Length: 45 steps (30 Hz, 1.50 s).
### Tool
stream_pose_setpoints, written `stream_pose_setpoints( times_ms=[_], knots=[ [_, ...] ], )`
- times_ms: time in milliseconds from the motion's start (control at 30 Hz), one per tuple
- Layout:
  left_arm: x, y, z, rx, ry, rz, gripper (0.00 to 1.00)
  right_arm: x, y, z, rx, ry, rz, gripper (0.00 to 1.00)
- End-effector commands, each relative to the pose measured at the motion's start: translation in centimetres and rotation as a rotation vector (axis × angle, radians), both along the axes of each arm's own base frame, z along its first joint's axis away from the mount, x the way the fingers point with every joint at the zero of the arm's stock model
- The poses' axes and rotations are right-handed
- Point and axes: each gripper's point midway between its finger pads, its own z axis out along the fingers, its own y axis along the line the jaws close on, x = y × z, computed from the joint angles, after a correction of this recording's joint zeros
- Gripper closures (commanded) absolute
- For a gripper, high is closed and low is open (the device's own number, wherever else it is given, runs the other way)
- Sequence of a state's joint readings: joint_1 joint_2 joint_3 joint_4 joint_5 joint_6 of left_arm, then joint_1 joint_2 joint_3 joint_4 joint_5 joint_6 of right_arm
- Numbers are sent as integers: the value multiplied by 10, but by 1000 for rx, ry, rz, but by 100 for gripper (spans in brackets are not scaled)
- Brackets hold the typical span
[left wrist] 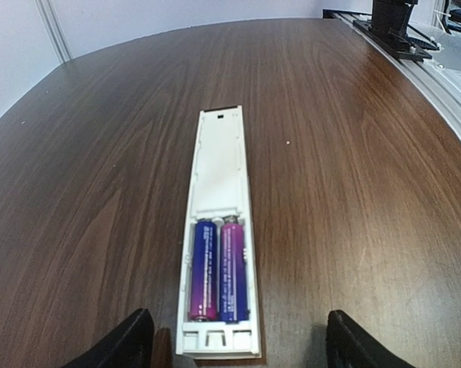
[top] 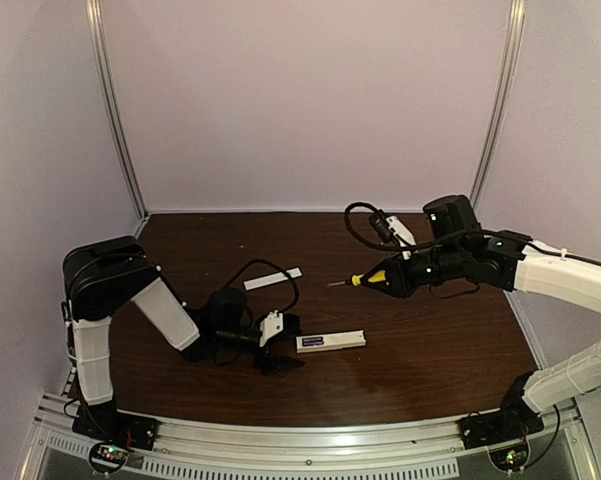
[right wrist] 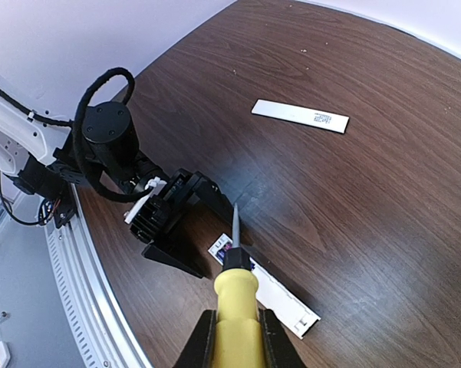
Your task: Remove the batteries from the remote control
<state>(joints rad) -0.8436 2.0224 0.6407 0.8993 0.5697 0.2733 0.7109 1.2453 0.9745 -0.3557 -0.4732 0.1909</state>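
Note:
The white remote control (left wrist: 218,184) lies on the table with its back open. Two purple-blue batteries (left wrist: 218,270) sit side by side in its near end. My left gripper (left wrist: 239,331) is open, its black fingers (left wrist: 134,337) low on either side of that battery end without touching it. From above, the remote (top: 332,342) lies just right of the left gripper (top: 286,345). My right gripper (right wrist: 236,339) is shut on the yellow-handled screwdriver (right wrist: 236,303), held in the air above the remote (right wrist: 284,300), its tip pointing at the left gripper. From above, the right gripper (top: 398,277) is up and to the right of the remote.
The thin white cover strip (top: 273,278) lies apart at the back of the table, also in the right wrist view (right wrist: 300,116). The left arm's black cable (top: 270,265) loops near it. A metal rail (top: 310,447) runs along the near edge.

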Motion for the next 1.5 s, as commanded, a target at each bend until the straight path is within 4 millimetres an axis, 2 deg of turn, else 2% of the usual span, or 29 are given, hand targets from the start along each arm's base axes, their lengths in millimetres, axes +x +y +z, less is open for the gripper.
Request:
stream_pose_setpoints(
  times_ms=[0,133,567,733,933,967,1067,1267,1333,1467],
  knots=[
    [9,-5,3,-35,25,-13,24,0,-3,-9,-10,15,-11,100],
    [12,-5,-1,-27,72,-24,32,-1,-4,-8,-8,16,-11,100],
    [13,-4,-20,79,134,-26,43,0,-2,-5,-3,14,-7,100],
    [13,-2,-23,97,138,-20,54,1,-1,-4,-10,12,-4,100],
    [14,3,-25,91,123,9,56,1,-2,-2,-12,10,-4,100],
    [14,3,-24,85,119,18,57,1,-2,-3,-12,10,-3,100],
    [14,4,-18,52,106,32,72,1,-1,-3,-11,12,-2,100],
    [18,3,-1,23,108,63,95,-2,-1,-11,-34,43,14,100],
    [23,3,4,22,101,85,100,-2,-1,-15,-50,54,17,100],
    [30,4,18,-4,52,117,100,-4,-1,-16,-55,68,26,100]
  ],
)
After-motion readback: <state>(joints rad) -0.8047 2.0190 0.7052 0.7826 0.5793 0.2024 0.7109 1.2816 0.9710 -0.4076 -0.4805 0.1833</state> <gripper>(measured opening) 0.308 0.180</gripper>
